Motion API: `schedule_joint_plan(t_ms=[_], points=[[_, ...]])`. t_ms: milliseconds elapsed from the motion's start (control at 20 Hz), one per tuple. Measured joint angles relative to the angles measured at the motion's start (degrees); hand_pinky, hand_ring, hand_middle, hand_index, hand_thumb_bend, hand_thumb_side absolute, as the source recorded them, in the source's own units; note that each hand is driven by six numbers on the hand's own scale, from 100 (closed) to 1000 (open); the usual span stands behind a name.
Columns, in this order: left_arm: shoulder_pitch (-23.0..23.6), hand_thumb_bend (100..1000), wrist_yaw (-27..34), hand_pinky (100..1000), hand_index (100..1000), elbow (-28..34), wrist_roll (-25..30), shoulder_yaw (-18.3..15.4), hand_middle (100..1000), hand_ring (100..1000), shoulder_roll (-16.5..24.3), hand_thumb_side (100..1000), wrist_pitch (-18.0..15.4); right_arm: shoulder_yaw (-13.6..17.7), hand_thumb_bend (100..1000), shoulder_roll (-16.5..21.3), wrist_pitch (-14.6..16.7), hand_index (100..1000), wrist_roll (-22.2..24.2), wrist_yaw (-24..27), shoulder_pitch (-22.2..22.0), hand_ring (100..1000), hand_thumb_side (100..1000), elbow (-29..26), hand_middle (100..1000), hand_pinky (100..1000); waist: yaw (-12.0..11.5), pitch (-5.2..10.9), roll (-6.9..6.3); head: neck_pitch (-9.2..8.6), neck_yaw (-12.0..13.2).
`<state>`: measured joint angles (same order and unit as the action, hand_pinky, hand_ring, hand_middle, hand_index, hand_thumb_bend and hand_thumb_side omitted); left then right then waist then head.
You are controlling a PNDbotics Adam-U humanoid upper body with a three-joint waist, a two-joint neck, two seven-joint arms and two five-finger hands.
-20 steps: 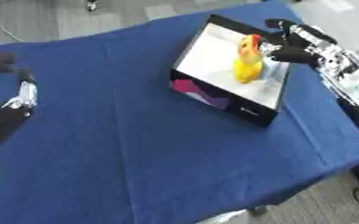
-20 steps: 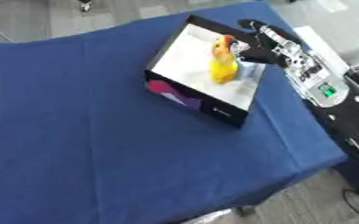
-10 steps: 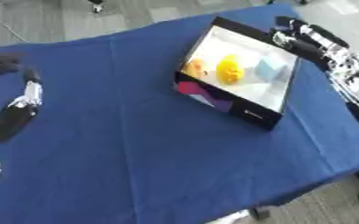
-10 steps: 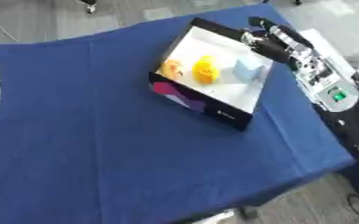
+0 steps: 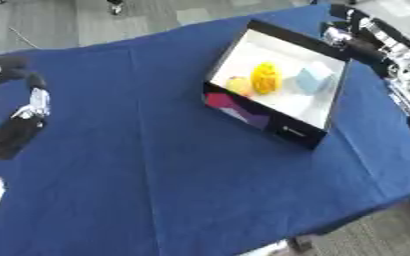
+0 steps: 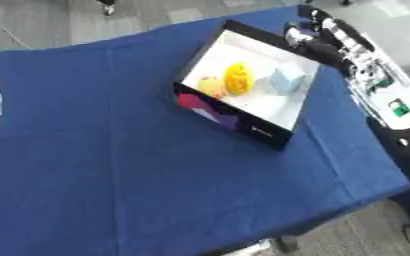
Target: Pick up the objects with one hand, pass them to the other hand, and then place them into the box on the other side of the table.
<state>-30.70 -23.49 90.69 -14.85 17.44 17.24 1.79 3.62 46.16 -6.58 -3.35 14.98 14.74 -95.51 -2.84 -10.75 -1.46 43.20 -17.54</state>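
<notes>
Box [image 5: 318,118] sits on the blue cloth [image 5: 156,165] holding a yellow toy [image 5: 266,77], an orange piece [image 5: 237,86] and a pale blue block [image 5: 311,80]. Right hand [image 6: 306,34] hangs beside its far rim, seemingly empty, fingers too blurred to tell. Left hand [image 5: 16,132] hovers at the left edge, fingers relaxed.

We look down from the head through two eyes set side by side, facing the blue-clothed table [image 5: 182,165] at a tilt. Both views share the box [image 6: 274,117] toward the upper right; the left eye takes in more of the table's left edge.
</notes>
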Motion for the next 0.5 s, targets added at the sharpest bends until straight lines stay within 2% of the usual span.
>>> schedule_joint_plan(t_ms=[150, 250, 300, 350, 500], points=[[0.62, 132, 0.97, 847, 770, 0.75, -0.60, -1.10, 705, 710, 0.93, 653, 0.33, 1.62, 100, -0.66, 0.83, 1000, -1.25, 4.27, -1.28, 993, 573, -2.68, 1000, 932, 0.01, 0.00, 0.00, 0.01, 0.75], [1.43, 130, 1.94, 851, 770, 1.40, -1.06, -1.98, 710, 712, 1.52, 735, 0.52, 2.55, 100, -1.21, 1.26, 1000, -2.17, 6.14, -2.32, 985, 569, -4.47, 1000, 929, 0.02, 0.00, 0.00, 0.01, 1.32], [1.94, 130, 2.48, 851, 770, 1.76, -1.37, -2.50, 710, 712, 1.81, 735, 0.61, 3.01, 100, -1.61, 1.42, 1000, -2.64, 6.90, -2.80, 985, 569, -5.41, 1000, 929, 0.03, 0.00, 0.00, 0.01, 1.68], [2.41, 100, 2.95, 853, 773, 2.13, -1.71, -3.03, 716, 714, 2.03, 794, 0.69, 3.39, 100, -2.01, 1.55, 1000, -3.10, 7.53, -3.25, 980, 564, -6.24, 1000, 927, 0.04, 0.00, 0.00, 0.01, 2.01], [4.22, 100, 4.44, 854, 781, 3.23, -3.25, -5.07, 725, 717, 2.97, 773, 1.05, 4.72, 100, -3.53, 2.38, 1000, -4.67, 9.28, -4.94, 978, 557, -9.36, 1000, 928, -0.02, 0.00, -0.12, 0.01, 3.36]])
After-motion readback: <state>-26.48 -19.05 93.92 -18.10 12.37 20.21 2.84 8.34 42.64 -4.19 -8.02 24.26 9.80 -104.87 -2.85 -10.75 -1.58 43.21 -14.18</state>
